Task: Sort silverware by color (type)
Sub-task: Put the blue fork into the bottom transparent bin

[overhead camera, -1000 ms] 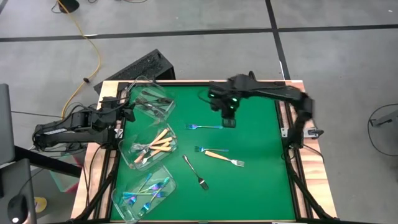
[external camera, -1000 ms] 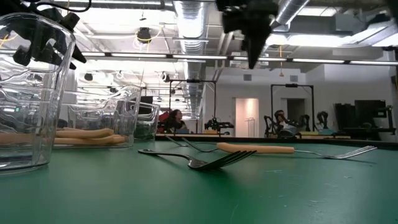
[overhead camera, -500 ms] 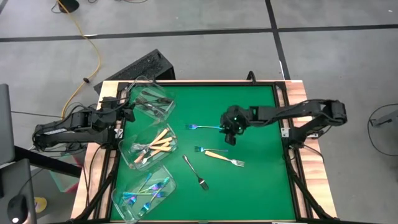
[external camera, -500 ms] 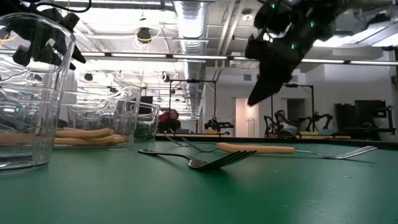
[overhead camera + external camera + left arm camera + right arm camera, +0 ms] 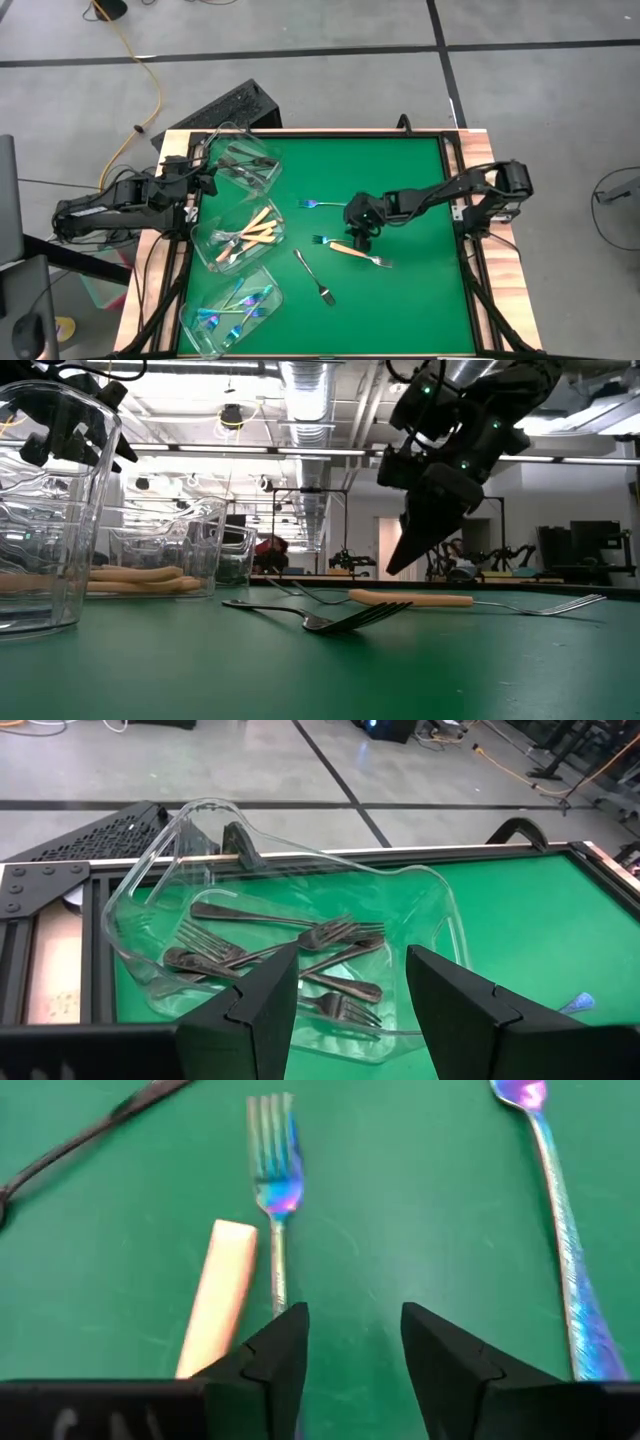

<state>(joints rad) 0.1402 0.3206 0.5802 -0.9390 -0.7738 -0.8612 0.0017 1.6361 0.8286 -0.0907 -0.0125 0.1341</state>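
Here the right tool (image 5: pixel 345 1370) is held open and empty just above the iridescent fork (image 5: pixel 274 1210) lying on the green table (image 5: pixel 420 290), with the cream-handled fork (image 5: pixel 215 1295) touching or just beside it. If closed carelessly, both forks could be caught together. The left tool (image 5: pixel 350 1010) is parked open over the tub of grey forks (image 5: pixel 300 950).

Loose on mat near right gripper (image 5: pixel 360 232): four forks.
- iridescent forks: two, one (image 5: pixel 338 241) directly under fingertips, one (image 5: pixel 327 204) just beyond
- cream-handled fork (image 5: pixel 360 254): one, beside fingertips
- dark metal fork (image 5: pixel 313 277): one, farther off

Clear tubs (image 5: pixel 243 237): three, well apart from gripper.
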